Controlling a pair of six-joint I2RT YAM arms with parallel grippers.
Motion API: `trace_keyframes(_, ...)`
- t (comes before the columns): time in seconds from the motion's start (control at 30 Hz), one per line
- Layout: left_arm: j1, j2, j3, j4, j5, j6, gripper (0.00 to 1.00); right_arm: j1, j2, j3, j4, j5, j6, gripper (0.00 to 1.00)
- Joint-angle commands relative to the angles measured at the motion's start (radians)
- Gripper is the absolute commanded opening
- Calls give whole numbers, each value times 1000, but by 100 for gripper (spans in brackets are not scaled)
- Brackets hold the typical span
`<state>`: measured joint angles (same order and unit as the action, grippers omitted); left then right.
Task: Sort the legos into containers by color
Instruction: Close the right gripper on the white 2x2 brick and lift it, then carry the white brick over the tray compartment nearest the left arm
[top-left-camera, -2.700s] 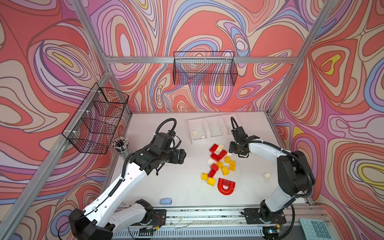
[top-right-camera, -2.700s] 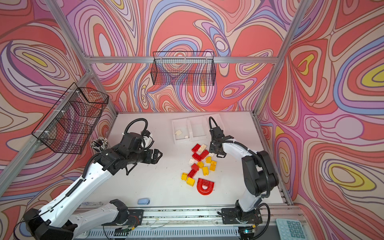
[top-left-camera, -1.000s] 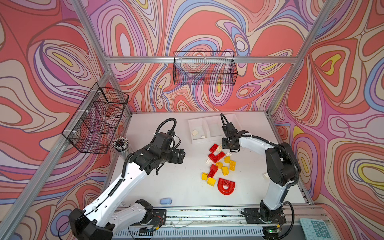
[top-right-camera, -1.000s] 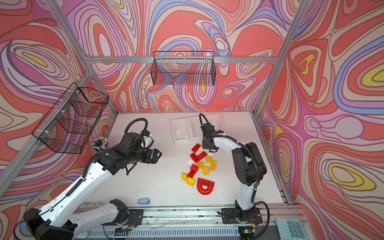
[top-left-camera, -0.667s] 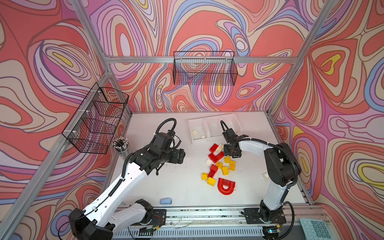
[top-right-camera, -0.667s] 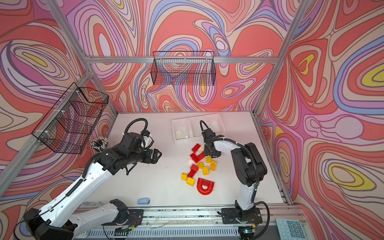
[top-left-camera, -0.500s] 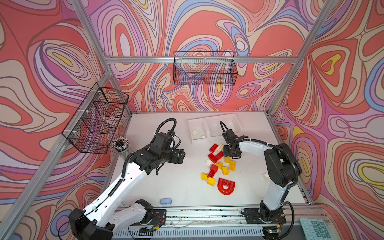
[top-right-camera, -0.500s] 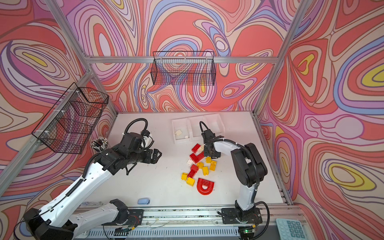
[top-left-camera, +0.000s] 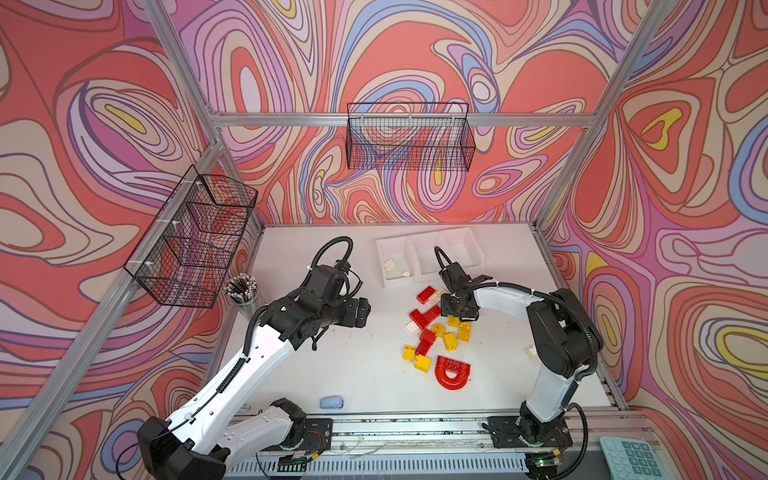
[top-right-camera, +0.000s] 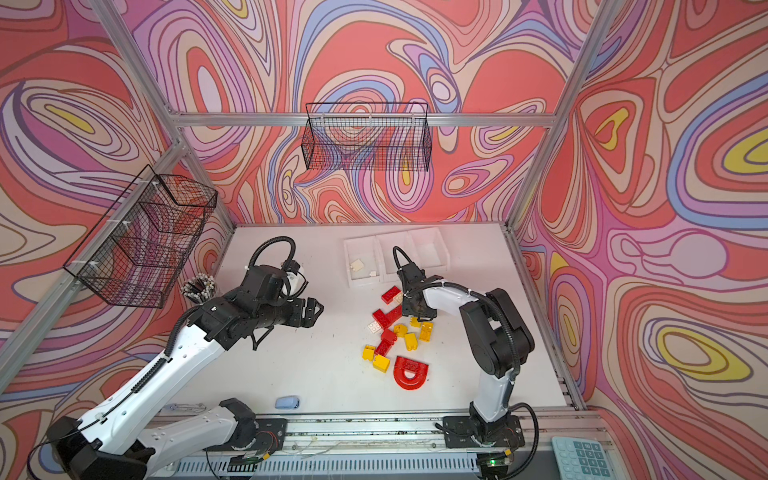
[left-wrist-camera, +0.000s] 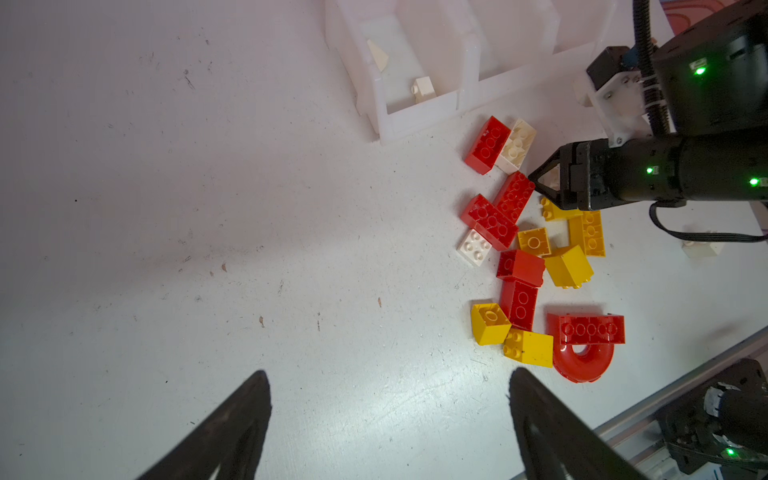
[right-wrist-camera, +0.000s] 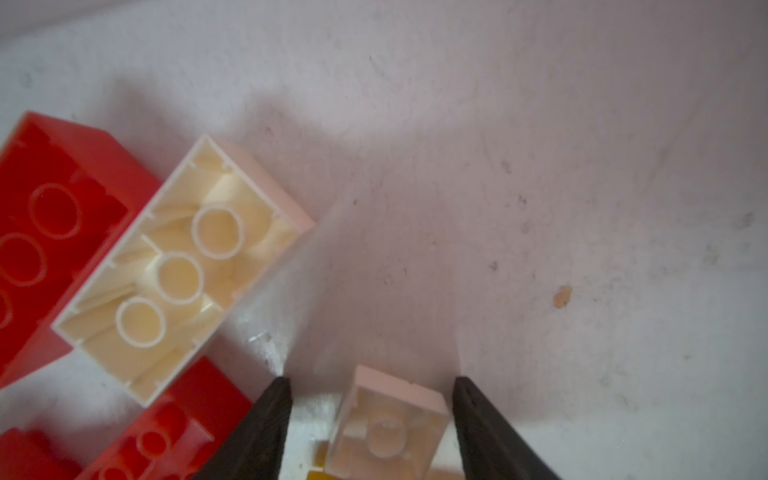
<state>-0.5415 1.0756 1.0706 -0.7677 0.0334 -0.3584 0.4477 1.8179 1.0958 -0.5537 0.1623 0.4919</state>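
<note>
— Those two arms, what are they like up close?
— Twins. The left arm (top-left-camera: 257, 361) is glossy white shells between fat black joints (top-left-camera: 291, 316), and the right arm (top-left-camera: 498, 297) is built the same.
— Cabling?
— A black ribbed hose (top-left-camera: 226, 378) runs along the left arm's white link, and small dark screw holes dot the shell.
— Any lights?
— Green lamps (left-wrist-camera: 700, 70) glow on the right arm's black wrist, beside a white bracket (left-wrist-camera: 619, 104) with screws.
— And the ends?
— The left gripper (left-wrist-camera: 388, 374) has two black tapering fingers (left-wrist-camera: 245, 419). The right gripper (right-wrist-camera: 370, 380) has the same, with a triangular cut-out (left-wrist-camera: 548, 178) in the side.
</note>
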Motion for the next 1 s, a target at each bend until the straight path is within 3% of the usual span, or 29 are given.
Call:
trace_keyframes(0.0,6,1,-15,-28,3,16,90,4,-23,-24,-31,21,21,65)
trace_keyframes(0.17,6,0,-14,-29,3,15,90,3,-31,-33,-6,-7,36,57)
trace_keyframes(0.53,6,0,-15,-30,-3,16,90,3,-2,25,-1,7,32,24)
trace_keyframes(0.73,6,0,-16,-29,-4,16,90,3,-19,58,-33,27,15,19)
trace_keyframes(0.97,6,7,-16,-28,4,25,90,3,13,274,-66,-20,-58,17)
